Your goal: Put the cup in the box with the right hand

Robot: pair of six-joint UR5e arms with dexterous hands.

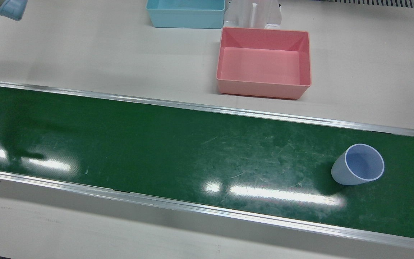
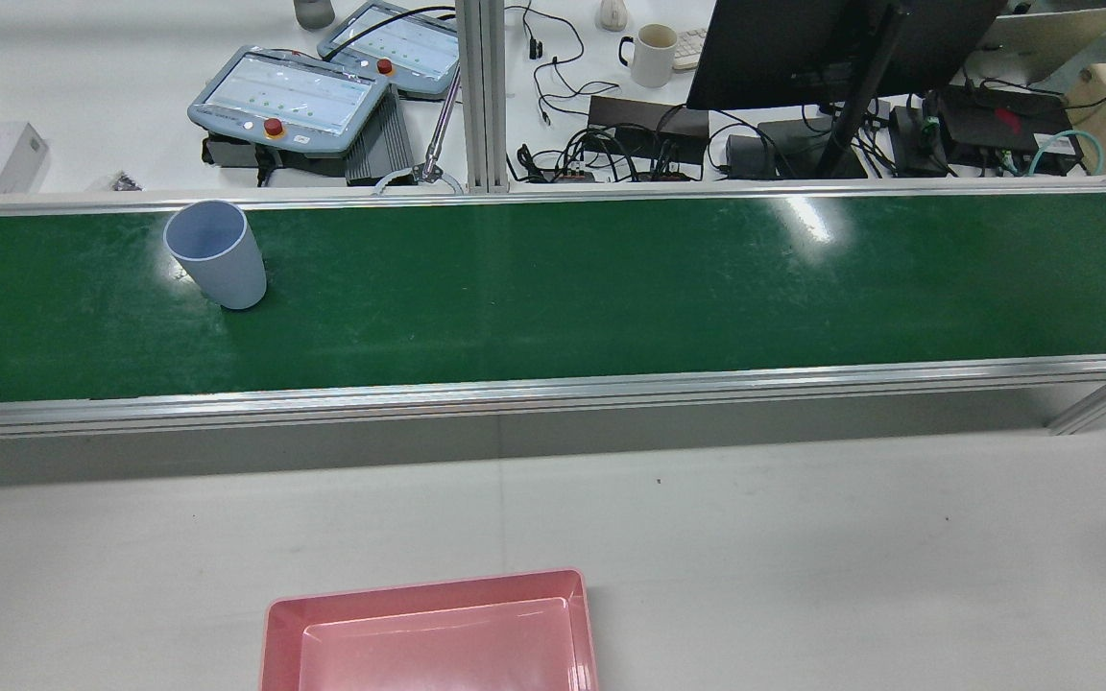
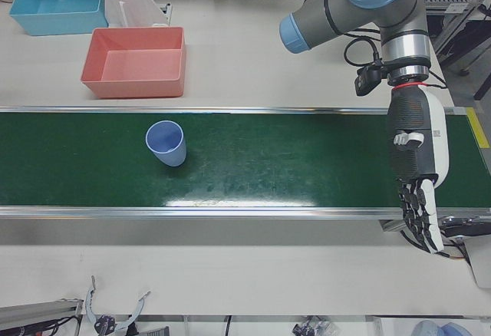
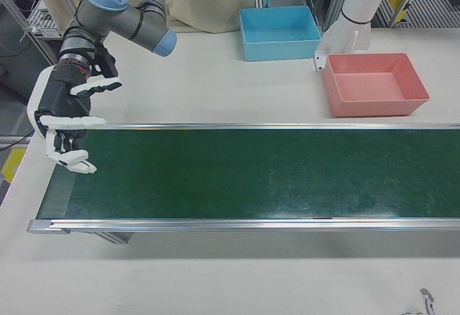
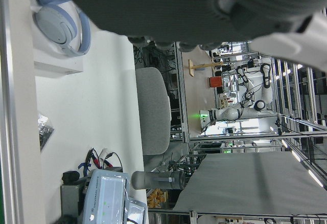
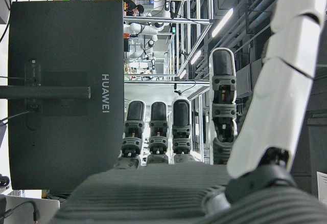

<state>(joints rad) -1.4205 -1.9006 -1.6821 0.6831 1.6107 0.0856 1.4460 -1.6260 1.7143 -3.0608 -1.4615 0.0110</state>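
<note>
Plainly, the cup [image 3: 166, 143] is standing upright on the green conveyor belt [image 3: 291, 159], left of centre in the left-front view and at the far right of the front view, well apart from both hands. The right robot hand [image 4: 68, 124] is hanging at the left edge of the right-front view over the belt's end, fingers spread and curled, holding nothing; the left robot hand [image 3: 418, 171] is hanging at the right of the left-front view, fingers extended downward and apart, also empty. The likely trouble lies in reach: the cup is sitting on the left arm's half, so the right arm is facing a long stretch, and an off-centre grip could tip it. The cup is looking like smooth, pale blue plastic, tapered to a narrower base, light and easily knocked over. The belt is glossy and scuffed, so the cup could skid. The pink box [image 1: 264, 63], shallow with sloped smooth walls, is sitting empty on the pale bench [image 1: 84, 54], with a blue box [image 1: 185, 14] near it.
</note>
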